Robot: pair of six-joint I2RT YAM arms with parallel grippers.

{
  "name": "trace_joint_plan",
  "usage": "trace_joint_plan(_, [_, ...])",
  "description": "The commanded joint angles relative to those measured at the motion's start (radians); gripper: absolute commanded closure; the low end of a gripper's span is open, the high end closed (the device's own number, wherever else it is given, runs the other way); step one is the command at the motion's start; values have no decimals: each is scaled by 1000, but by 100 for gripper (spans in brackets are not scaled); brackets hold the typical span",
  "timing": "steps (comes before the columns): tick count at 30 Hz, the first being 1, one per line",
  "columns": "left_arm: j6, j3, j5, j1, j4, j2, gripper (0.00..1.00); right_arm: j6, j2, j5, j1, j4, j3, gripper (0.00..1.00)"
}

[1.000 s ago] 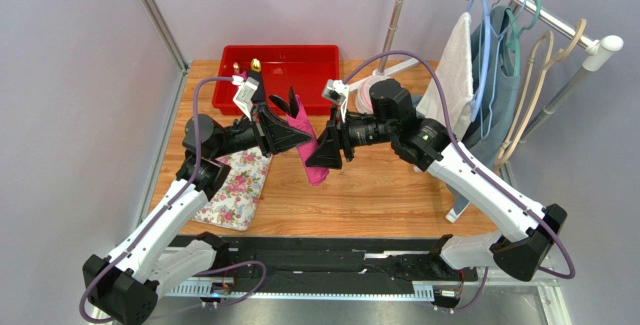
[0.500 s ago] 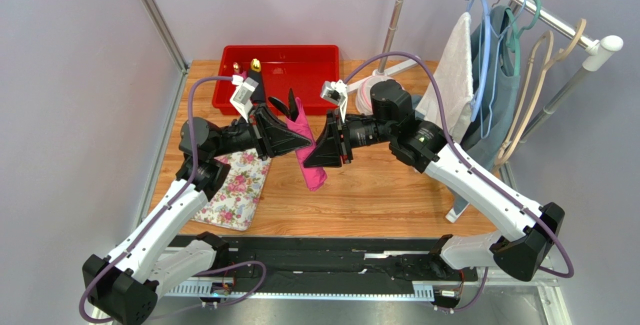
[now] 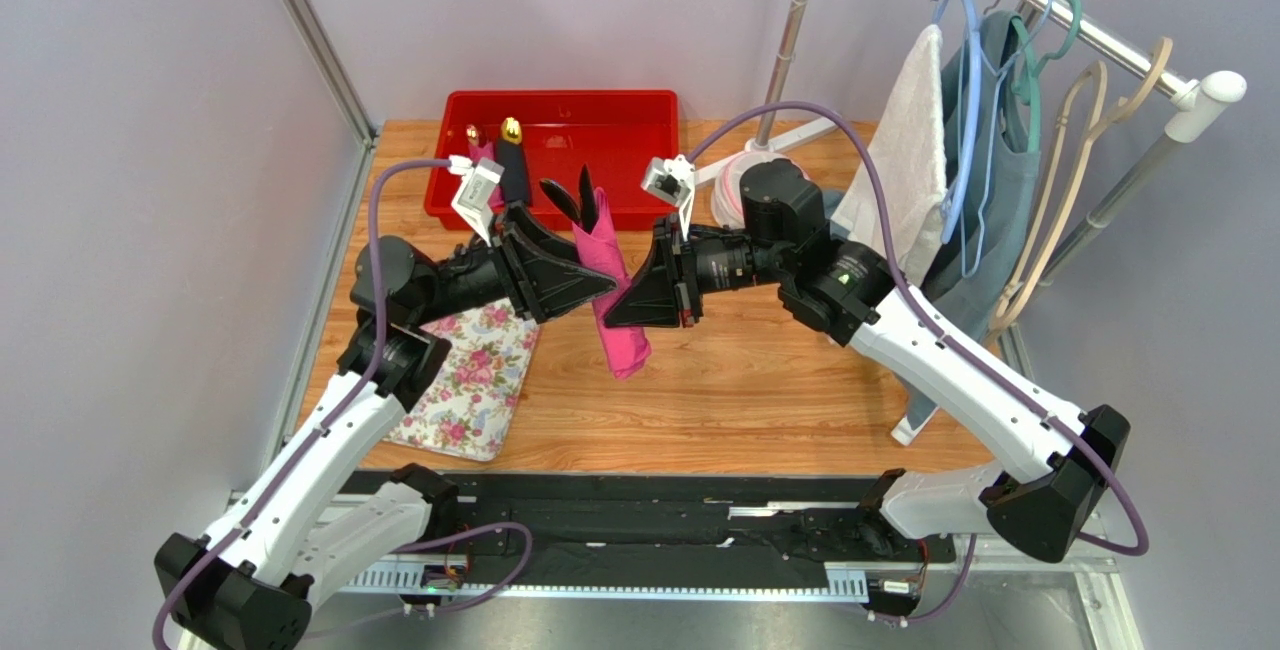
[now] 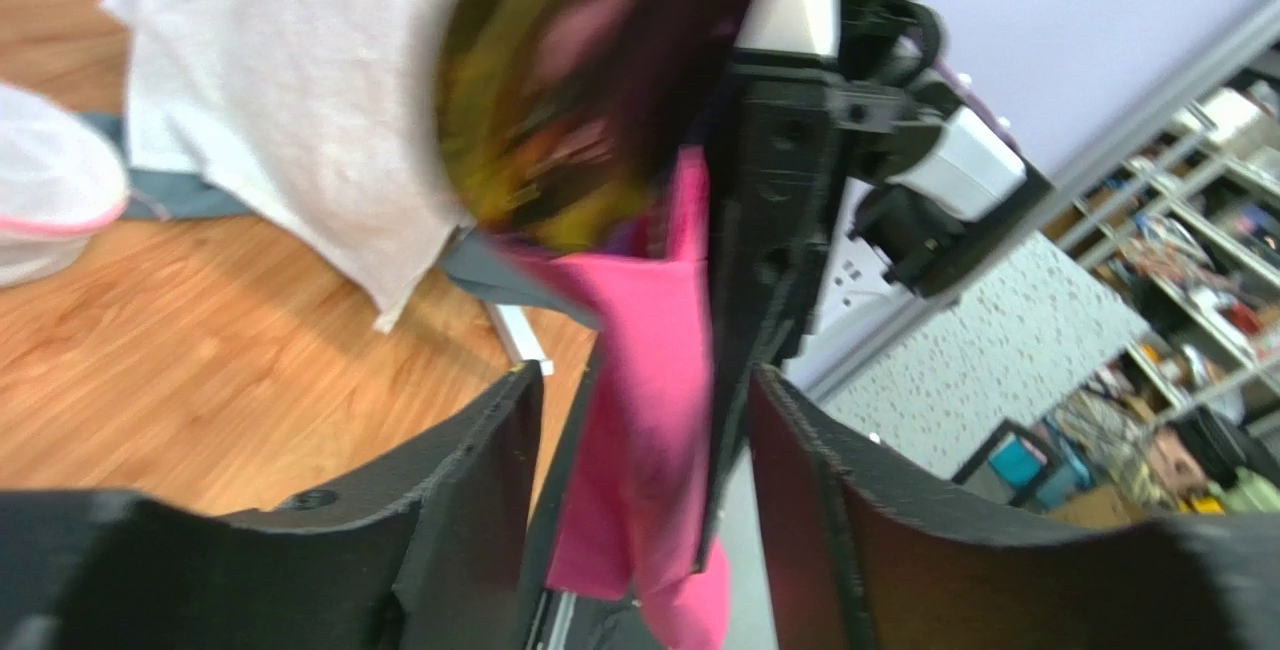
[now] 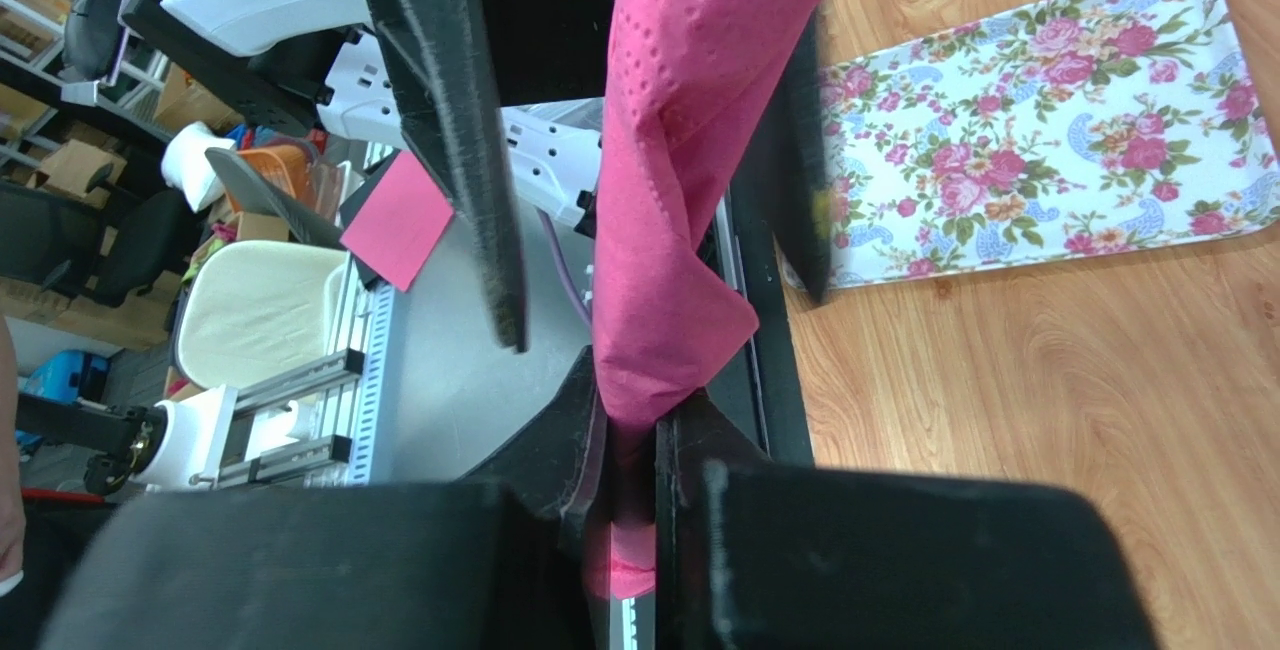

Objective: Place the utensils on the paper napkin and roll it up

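Note:
The magenta paper napkin [image 3: 613, 323], rolled up, hangs upright in the air over the table's middle. The utensils' dark heads [image 3: 568, 200] stick out of its top end and show as a purple-gold blur [image 4: 579, 88] in the left wrist view. My right gripper [image 3: 625, 314] is shut on the roll's lower part, and its jaws [image 5: 639, 433] pinch the pink paper [image 5: 669, 215]. My left gripper [image 3: 598, 287] is open. Its fingers [image 4: 473, 455] stand apart on either side of the roll [image 4: 646, 425], with a gap on each side.
A red bin [image 3: 631, 125] at the back holds gold-headed cutlery rolls [image 3: 511, 133]. A floral cloth [image 3: 478, 373] lies at the left, under the left arm. A rack with hangers [image 3: 1037, 95] and a white towel [image 3: 902, 148] stands to the right, a white pouch [image 3: 729, 188] beside it.
My right gripper has closed on the napkin roll. My left gripper, shut on the roll before, has opened. The roll stays upright.

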State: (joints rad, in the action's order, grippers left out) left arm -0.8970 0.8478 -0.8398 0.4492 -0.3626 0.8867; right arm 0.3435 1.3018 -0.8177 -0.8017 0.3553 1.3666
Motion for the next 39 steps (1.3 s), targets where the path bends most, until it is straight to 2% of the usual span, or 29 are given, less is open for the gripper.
trace_joint_plan(1, [78,33,94,-32,126,-23,37,-12,-24,32,-7,-39,83,100])
trace_joint_plan(5, [72,8,71,-33,110,-23,35,-11,-22,25,-4,-49,86,100])
trace_joint_plan(10, [-62,-38,-8,-33,-106,3,34,20,-18,-5,-5,-90,83,100])
trace_joint_plan(13, [-106,-44,-22,-30,-163,18,34,20,-10,-8,-4,-101,84,100])
trace_joint_plan(22, [-161,-65,-27,-7,-214,32,33,38,13,2,-4,-119,98,100])
trace_joint_plan(28, [-177,-67,-18,5,-217,29,55,55,22,5,-4,-142,106,100])
trace_joint_plan(34, [-201,-72,-13,5,-231,37,83,63,24,2,-4,-171,109,100])
trace_joint_plan(35, [-204,-72,-12,5,-231,37,98,63,24,2,-4,-174,109,100])
trace_joint_plan(39, [-200,-61,-5,5,-237,37,100,58,27,-5,-4,-168,112,100])
